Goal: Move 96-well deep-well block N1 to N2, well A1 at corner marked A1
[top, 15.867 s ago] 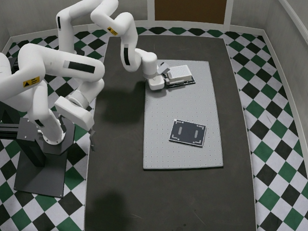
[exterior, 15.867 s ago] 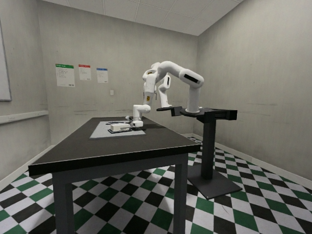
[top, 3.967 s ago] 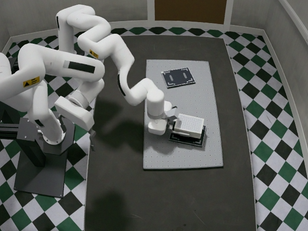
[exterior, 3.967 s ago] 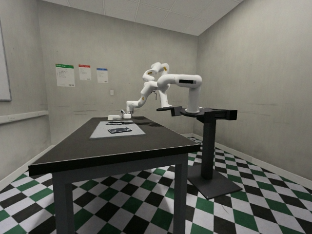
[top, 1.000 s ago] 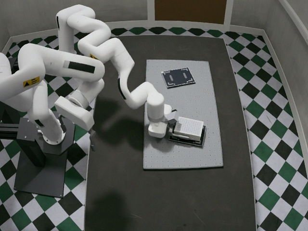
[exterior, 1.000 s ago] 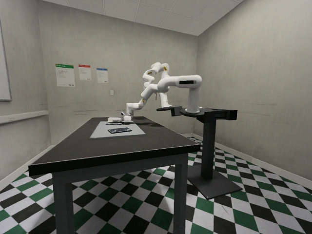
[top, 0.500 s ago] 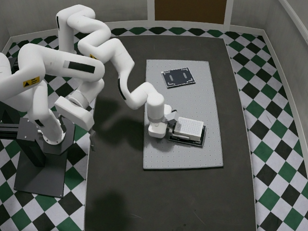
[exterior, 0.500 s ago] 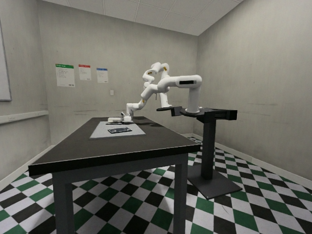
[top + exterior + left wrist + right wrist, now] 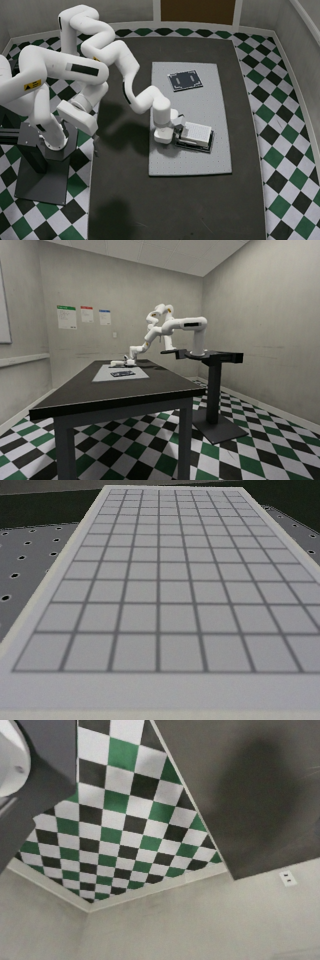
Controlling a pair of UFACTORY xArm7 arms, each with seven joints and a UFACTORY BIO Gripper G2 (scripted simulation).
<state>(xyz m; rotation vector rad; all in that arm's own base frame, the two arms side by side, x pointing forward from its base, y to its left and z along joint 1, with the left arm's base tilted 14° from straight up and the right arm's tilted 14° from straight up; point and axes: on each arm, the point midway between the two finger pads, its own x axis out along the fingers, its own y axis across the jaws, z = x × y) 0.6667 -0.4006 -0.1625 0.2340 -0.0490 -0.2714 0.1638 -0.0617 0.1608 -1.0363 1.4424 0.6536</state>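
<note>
the deep-well block [image 9: 197,133] [image 9: 116,362] [image 9: 160,590] is at nest n2 [image 9: 210,144] [image 9: 111,367], toward the right arm's end of the perforated board [image 9: 168,162] [image 9: 103,376] [image 9: 20,585]. its gridded top faces up, and the nest's dark rim shows along two of its sides in the top view. whether its underside sits fully flat inside the board's nest cannot be told, and well a1 cannot be picked out.

the left gripper [image 9: 189,133] [image 9: 125,362] is closed on the block, low over the board, at the end nearer the arms. one finger [image 9: 189,141] lies along a long side of the block; the opposite one is mostly hidden.

nest n1 [image 9: 185,80] [image 9: 122,373] lies toward the left arm's end of the board, with no block in it, its pale corner locators and two slot-like marks visible. it is turned at an angle to the board's edges.

the right gripper [image 9: 81,145] [image 9: 160,338] has its fingers wide apart with nothing between them. it hangs well apart from the board, on the arms' side, by the edge of the dark table [image 9: 168,201] [image 9: 116,392] [image 9: 270,835].
</note>
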